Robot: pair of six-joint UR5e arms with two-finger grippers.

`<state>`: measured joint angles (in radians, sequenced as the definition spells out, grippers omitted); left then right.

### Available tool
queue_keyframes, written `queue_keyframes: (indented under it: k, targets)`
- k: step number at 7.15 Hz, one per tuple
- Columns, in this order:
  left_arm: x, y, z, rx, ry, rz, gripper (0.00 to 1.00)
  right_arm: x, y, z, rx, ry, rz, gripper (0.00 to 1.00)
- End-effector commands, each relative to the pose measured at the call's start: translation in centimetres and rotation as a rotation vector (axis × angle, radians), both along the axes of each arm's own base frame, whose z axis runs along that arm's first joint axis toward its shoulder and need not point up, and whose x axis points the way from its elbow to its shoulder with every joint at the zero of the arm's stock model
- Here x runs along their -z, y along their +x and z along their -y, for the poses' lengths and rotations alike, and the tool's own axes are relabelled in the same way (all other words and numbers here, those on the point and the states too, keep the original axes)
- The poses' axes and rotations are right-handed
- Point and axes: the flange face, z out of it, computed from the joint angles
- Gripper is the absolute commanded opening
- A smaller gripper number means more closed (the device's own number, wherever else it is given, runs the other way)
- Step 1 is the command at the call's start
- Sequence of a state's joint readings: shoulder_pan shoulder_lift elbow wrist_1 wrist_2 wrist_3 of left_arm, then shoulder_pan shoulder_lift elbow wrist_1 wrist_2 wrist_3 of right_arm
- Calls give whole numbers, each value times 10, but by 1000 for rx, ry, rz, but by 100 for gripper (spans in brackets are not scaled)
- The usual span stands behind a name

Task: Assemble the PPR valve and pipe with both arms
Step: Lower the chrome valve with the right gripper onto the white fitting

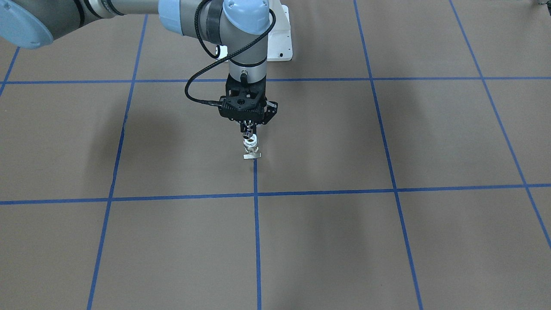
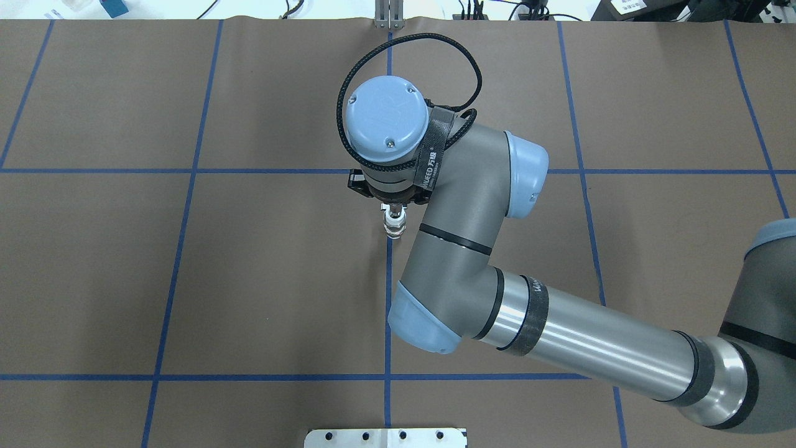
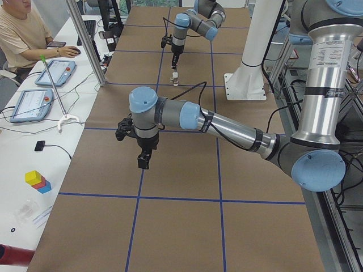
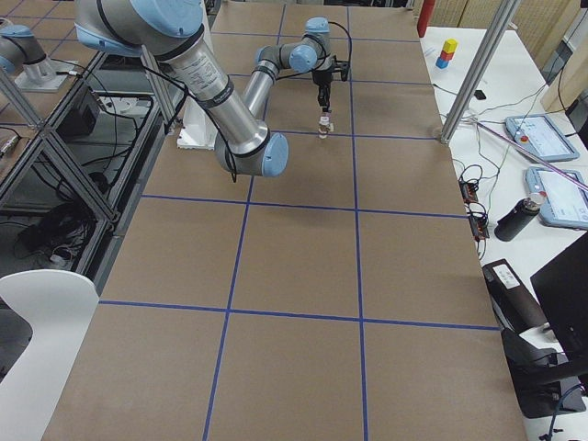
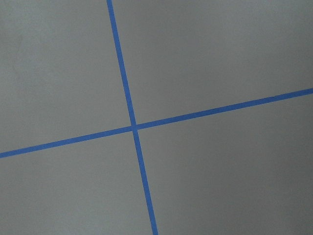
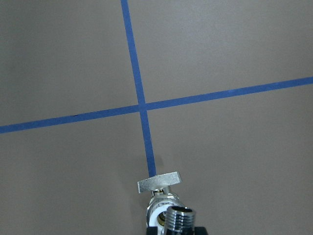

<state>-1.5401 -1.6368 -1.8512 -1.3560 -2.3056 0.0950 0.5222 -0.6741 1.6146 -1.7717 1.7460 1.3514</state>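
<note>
My right gripper (image 1: 249, 127) points straight down over the table's middle, shut on the small chrome pipe (image 1: 248, 126). Directly under the pipe is the PPR valve (image 1: 251, 146): white ring on top, metal middle, flat tab (image 6: 159, 181) at or just above the brown table. From above, the valve (image 2: 394, 225) peeks out under the right wrist. In the right wrist view a chrome threaded end (image 6: 180, 218) and the white ring (image 6: 157, 215) show at the bottom edge. My left gripper (image 3: 144, 160) hangs over bare table far from them; whether it is open or shut I cannot tell.
Brown paper with blue tape lines (image 1: 256, 224) covers the table. The white pedestal (image 3: 248, 68) stands at the robot's side. A person (image 3: 22, 34) sits at a side desk with tablets. Coloured blocks (image 3: 37, 181) lie off the table.
</note>
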Motion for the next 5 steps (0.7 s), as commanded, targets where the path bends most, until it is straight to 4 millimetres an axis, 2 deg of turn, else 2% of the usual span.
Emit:
queue_keyframes:
  k: [1, 5]
  targets:
    - [-1, 0, 0, 0, -3, 0, 100, -1, -2, 0, 1, 3, -2, 0]
    - [-1, 0, 0, 0, -3, 0, 100, -2, -6, 4, -11, 32, 24, 0]
